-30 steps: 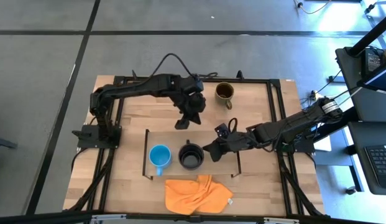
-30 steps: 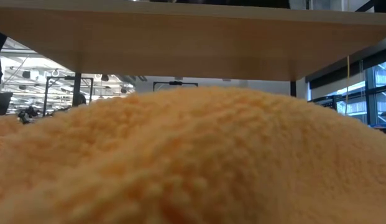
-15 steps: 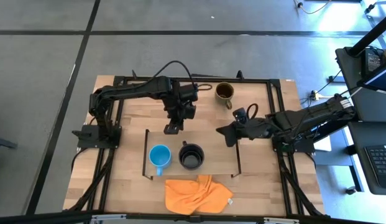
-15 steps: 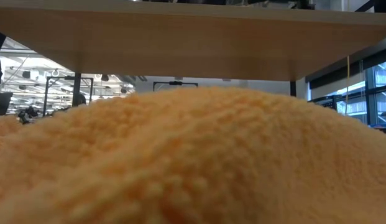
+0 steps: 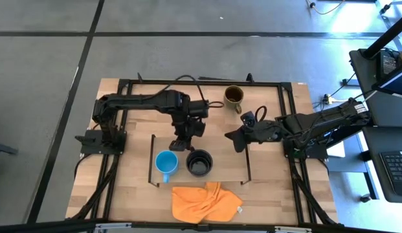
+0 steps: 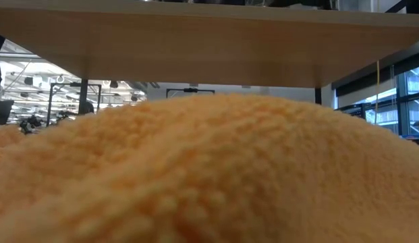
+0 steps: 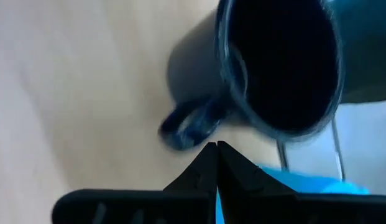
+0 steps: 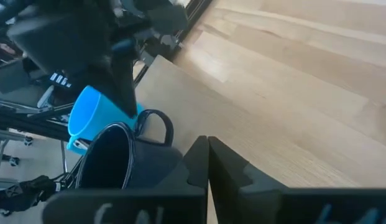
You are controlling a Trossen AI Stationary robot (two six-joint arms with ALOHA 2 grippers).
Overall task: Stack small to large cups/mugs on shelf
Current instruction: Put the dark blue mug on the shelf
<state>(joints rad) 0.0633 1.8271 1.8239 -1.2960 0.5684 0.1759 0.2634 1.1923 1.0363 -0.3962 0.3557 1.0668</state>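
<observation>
The light-blue mug (image 5: 166, 162) and the black mug (image 5: 199, 162) stand upright side by side on the shelf board (image 5: 228, 169). The olive-brown mug (image 5: 234, 96) stands on the tabletop near the far edge. My left gripper (image 5: 182, 144) is shut and empty. It hovers over the shelf's far edge, close to the black mug's handle (image 7: 186, 127) and between the two mugs. My right gripper (image 5: 234, 141) is shut and empty. It is by the shelf's right end, pointing toward the black mug (image 8: 118, 165).
An orange cloth (image 5: 206, 200) lies on the table in front of the shelf and fills the low view (image 6: 209, 175). The shelf's black end frames (image 5: 248, 163) stand at both ends. Bare board lies to the right of the black mug.
My left gripper has moved from above the table's far middle toward the near edge and down, to the shelf's far edge beside the black mug. My right gripper has drawn back from the black mug toward the table's right and far side, then held still. The mugs have not moved.
</observation>
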